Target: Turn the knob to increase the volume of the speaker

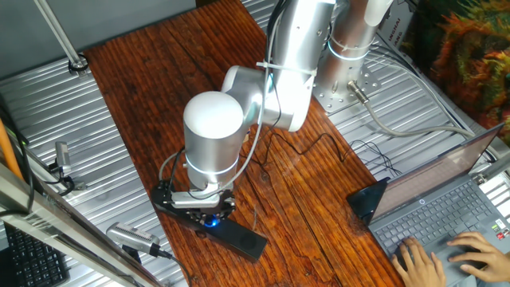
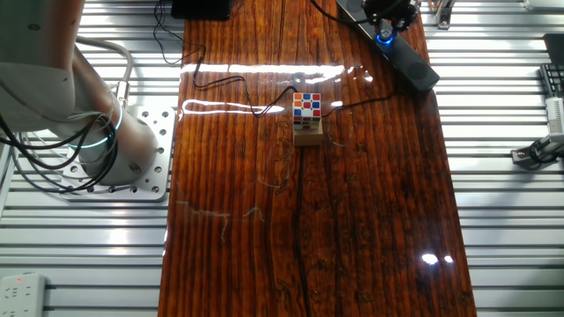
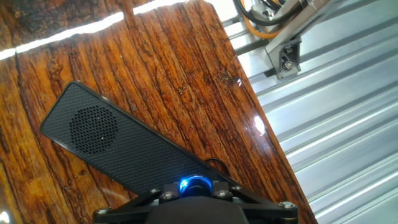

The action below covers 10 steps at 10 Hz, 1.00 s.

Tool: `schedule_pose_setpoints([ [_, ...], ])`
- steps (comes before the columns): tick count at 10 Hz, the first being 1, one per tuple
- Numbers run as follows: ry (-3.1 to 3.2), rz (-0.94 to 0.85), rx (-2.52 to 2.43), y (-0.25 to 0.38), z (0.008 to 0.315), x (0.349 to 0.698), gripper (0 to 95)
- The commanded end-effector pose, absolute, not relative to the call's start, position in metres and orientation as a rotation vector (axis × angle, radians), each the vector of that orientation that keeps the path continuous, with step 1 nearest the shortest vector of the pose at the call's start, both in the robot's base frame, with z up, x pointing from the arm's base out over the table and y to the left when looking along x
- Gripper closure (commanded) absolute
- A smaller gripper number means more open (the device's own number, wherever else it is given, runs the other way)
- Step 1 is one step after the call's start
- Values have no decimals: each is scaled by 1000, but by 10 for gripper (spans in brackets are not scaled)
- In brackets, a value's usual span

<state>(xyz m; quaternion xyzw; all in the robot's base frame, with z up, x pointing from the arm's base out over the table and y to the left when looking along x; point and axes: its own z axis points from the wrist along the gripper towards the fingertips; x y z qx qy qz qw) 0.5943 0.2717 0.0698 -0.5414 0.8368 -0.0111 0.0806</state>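
Note:
The speaker point(image 1: 243, 237) is a long black bar lying near the edge of the wooden table; it also shows in the other fixed view point(image 2: 407, 55) and, with its mesh grille, in the hand view point(image 3: 118, 146). Its knob point(image 3: 194, 184) glows blue at the bar's middle point(image 1: 211, 222) point(image 2: 384, 38). My gripper point(image 3: 194, 188) stands straight over the knob point(image 1: 205, 210) point(image 2: 389, 18). The fingers point(image 3: 163, 195) press against the knob from both sides, so the gripper is shut on it. Part of the speaker is hidden beneath my hand.
A colour cube on a wooden block point(image 2: 307, 116) stands mid-table, with a thin black cable point(image 2: 256, 106) trailing past it. A laptop point(image 1: 446, 199) with a person's hands point(image 1: 450, 253) sits at the table's side. Metal racks point(image 3: 348, 124) border the table edge.

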Motion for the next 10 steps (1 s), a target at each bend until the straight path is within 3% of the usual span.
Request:
schedule_pose_setpoints([
  [1, 2528, -38, -1568, 271, 70, 594, 950],
  [10, 2639, -15, -1337, 271, 70, 594, 950],
])
